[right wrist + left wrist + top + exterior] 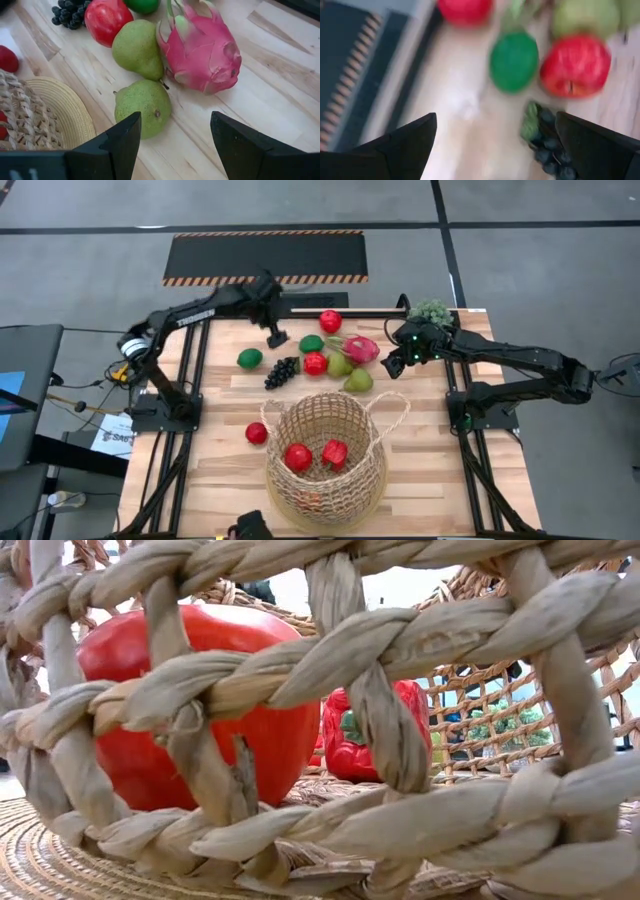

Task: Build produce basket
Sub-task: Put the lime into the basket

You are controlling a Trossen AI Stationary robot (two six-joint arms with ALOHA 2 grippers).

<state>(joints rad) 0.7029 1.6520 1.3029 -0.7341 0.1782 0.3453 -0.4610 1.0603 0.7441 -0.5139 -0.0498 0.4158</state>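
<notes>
Our right gripper (pixel 402 352) hangs with jaws apart and empty, just beside the dragon fruit (pixel 202 47) and two pears (pixel 142 106). Our left gripper (pixel 276 337), also spread, hovers near the grapes (pixel 547 145). We judge a pick comes next: descend, close, carry to the basket (pixel 372 465).

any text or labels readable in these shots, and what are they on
No text can be read for certain.
White lettering on the left arm: too small to read.
Print on the white paper sheet at the table's left edge: partly hidden, too small to read.
Hazard-striped floor mat: stripes only, no words.
</notes>
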